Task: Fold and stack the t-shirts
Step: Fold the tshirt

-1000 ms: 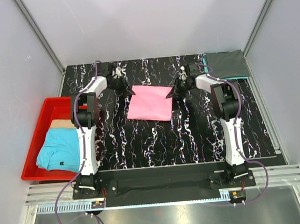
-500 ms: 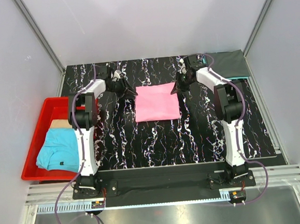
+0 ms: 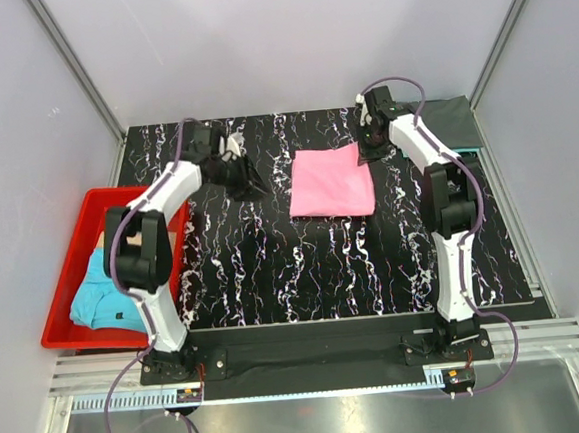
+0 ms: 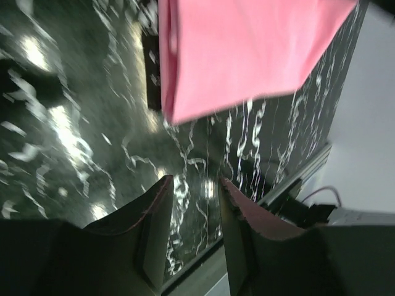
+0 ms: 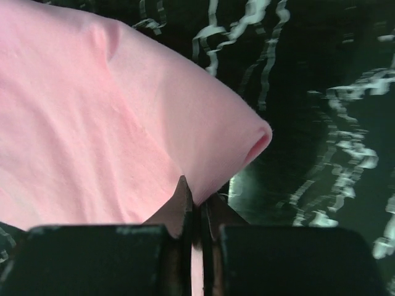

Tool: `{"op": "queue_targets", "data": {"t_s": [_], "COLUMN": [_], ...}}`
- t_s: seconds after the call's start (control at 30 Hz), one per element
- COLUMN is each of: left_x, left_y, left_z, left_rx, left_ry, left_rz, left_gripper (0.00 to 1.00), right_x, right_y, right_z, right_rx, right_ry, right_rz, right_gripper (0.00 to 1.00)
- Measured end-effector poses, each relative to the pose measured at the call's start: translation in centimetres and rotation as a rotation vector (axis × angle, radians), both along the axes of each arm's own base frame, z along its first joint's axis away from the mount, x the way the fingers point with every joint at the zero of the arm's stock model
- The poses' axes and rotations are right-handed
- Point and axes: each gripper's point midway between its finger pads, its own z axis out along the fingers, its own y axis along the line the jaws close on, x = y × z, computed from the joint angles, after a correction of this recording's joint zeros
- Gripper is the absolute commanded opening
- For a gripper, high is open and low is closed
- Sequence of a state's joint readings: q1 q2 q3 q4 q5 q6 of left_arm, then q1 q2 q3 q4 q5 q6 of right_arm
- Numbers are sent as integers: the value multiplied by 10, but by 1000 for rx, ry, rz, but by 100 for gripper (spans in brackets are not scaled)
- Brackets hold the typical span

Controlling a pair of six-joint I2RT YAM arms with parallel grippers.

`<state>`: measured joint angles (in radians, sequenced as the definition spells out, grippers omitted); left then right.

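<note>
A folded bright pink t-shirt (image 3: 331,181) lies as a rectangle right of the table's middle. My right gripper (image 3: 369,152) is shut on its far right corner; in the right wrist view the pink cloth (image 5: 123,142) is pinched between the jaws of the gripper (image 5: 196,206). My left gripper (image 3: 252,187) is open and empty over bare table left of the shirt; the left wrist view shows the pink shirt (image 4: 247,49) beyond my open gripper (image 4: 194,188). A dark grey folded shirt (image 3: 443,124) over a teal one sits at the far right corner. A light blue shirt (image 3: 100,297) lies in the red bin.
The red plastic bin (image 3: 72,254) stands off the table's left edge with a tan cloth (image 3: 109,239) beside the blue shirt. The black marbled table (image 3: 303,266) has grey walls close on three sides.
The pink shirt has slid to the right, pulled by my right gripper toward the dark grey stack. My left gripper has let go of it and risen.
</note>
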<state>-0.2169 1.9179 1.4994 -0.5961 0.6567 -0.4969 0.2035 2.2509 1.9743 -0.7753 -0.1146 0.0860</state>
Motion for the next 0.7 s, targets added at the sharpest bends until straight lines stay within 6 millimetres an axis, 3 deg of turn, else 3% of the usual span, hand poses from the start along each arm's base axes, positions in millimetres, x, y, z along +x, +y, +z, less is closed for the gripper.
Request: {"op": "queue_targets", "data": {"t_s": [0.2,0.4,0.47,0.7], "left_x": [-52,-68,-68,-70], "left_y": [-44,-56,-56,-56], "left_z": [4,2,3,15], "left_rx": [33,25,23,7], "left_ry": [-26,-18,-23,-51], "left_rz": [-157,-211,-213,-217], "left_gripper": [40,40,40,40], "right_x": [13,23,25,37], "right_y": [-61,-128,-141,-156], "right_z": [39,90,104,133], "right_rx": [-136,-277,-319,-372], "right_ry": [-122,-257,-293,-365], "right_rz": [-32,-83,-84,-58], "right_gripper": [0,0,0,0]}}
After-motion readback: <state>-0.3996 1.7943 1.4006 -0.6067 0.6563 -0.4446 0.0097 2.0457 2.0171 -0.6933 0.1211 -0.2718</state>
